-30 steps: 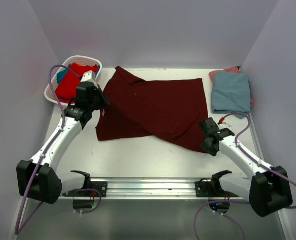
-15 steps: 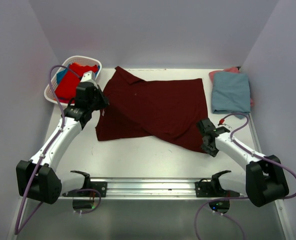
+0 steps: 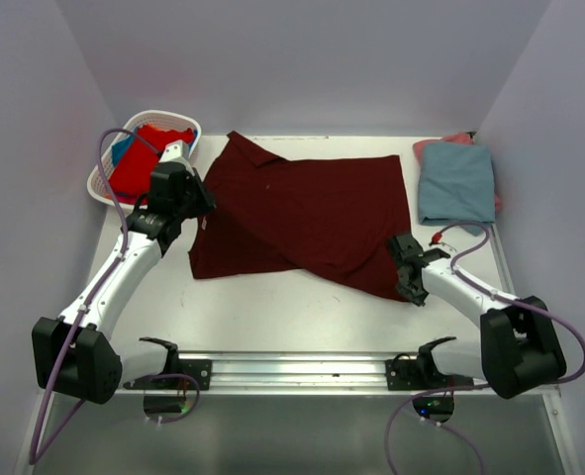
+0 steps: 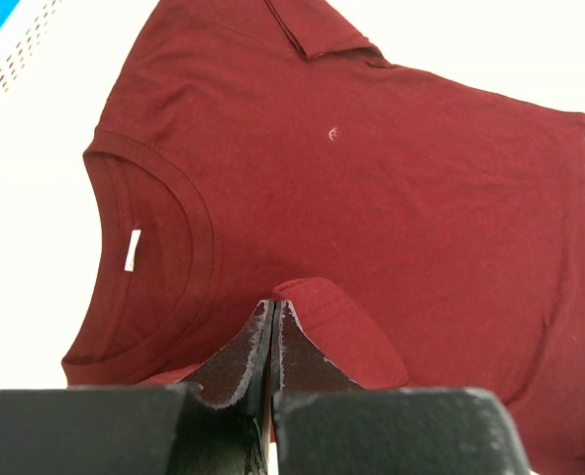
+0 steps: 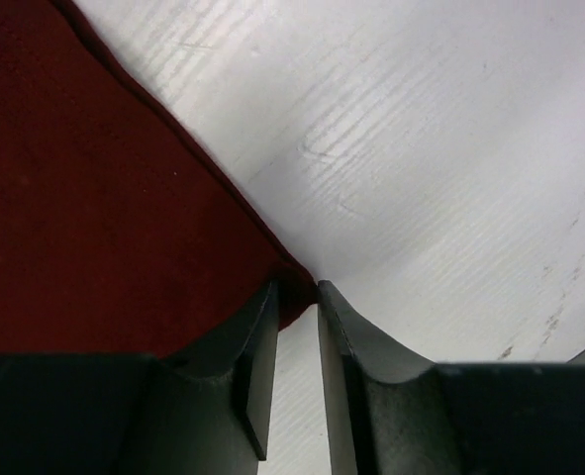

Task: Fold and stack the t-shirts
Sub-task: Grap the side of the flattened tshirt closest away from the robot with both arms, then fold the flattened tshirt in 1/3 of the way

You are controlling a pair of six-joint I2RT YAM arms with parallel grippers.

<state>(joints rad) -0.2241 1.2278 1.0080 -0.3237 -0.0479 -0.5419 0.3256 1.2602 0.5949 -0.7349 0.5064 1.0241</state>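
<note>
The white basket (image 3: 98, 184) at far left holds a red t-shirt (image 3: 139, 168). The left gripper (image 4: 273, 309) has its fingers together, pinching a fold of the maroon t-shirt (image 3: 312, 208), which lies spread on the table (image 3: 272, 307). The right gripper (image 5: 297, 292) has its fingers narrowly apart, with the shirt's near corner at their tips. A folded grey-blue t-shirt (image 3: 455, 183) lies far right.

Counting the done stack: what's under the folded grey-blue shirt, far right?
Salmon pink cloth peeks out along the far edge of the grey-blue shirt. The rest is covered, so anything more beneath can't be seen.
</note>
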